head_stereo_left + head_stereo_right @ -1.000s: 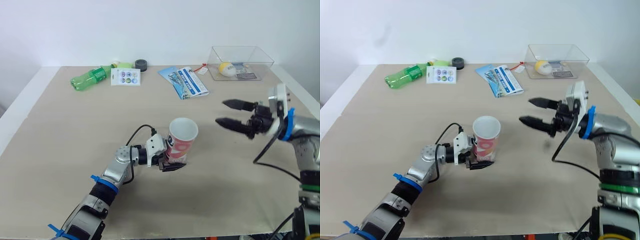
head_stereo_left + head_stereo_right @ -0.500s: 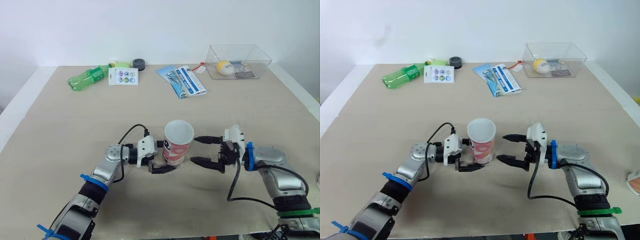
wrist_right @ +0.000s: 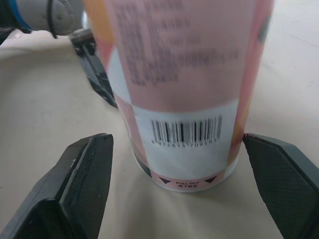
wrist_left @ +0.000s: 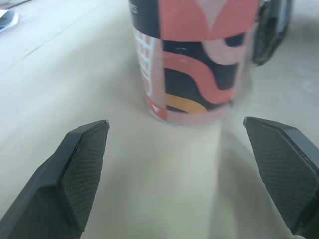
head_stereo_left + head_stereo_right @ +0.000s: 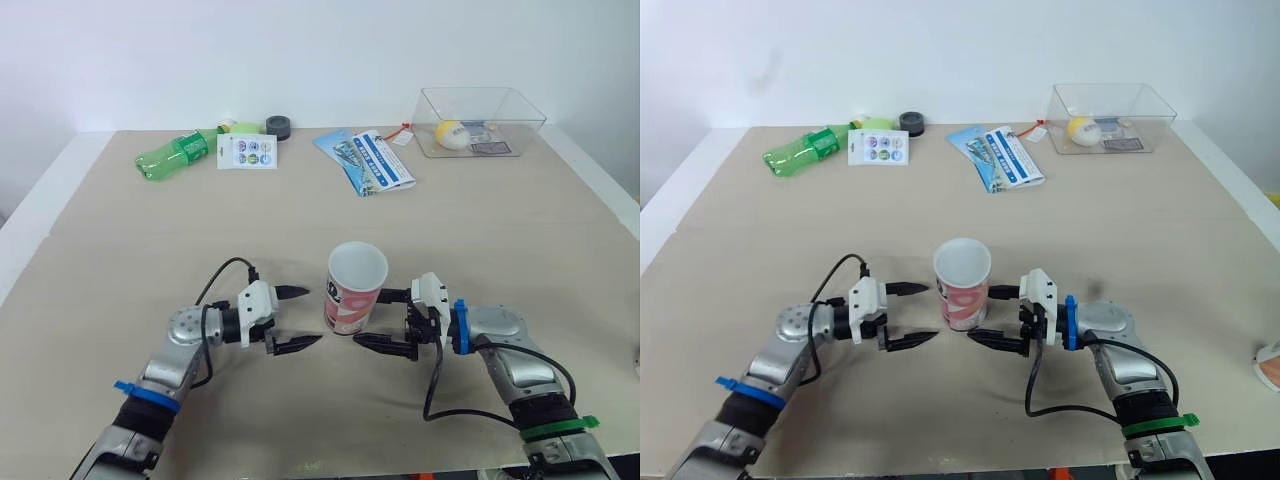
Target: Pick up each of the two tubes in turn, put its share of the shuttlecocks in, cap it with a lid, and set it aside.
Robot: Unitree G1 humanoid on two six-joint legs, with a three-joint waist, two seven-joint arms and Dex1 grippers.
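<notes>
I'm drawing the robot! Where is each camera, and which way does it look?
Left eye view: on the head, looking down over the table; both arms show.
Right eye view: beside it, same scene.
Left wrist view: on that wrist, facing the tube, framed by left gripper fingers.
Right wrist view: facing the tube's other side, framed by right gripper fingers.
All share the tube.

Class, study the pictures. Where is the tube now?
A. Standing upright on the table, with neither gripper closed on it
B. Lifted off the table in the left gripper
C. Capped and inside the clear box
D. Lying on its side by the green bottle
A: the tube stands upright with its mouth open on the table. The left gripper is open beside it, and the right gripper is open with gaps around the tube's base.
</notes>
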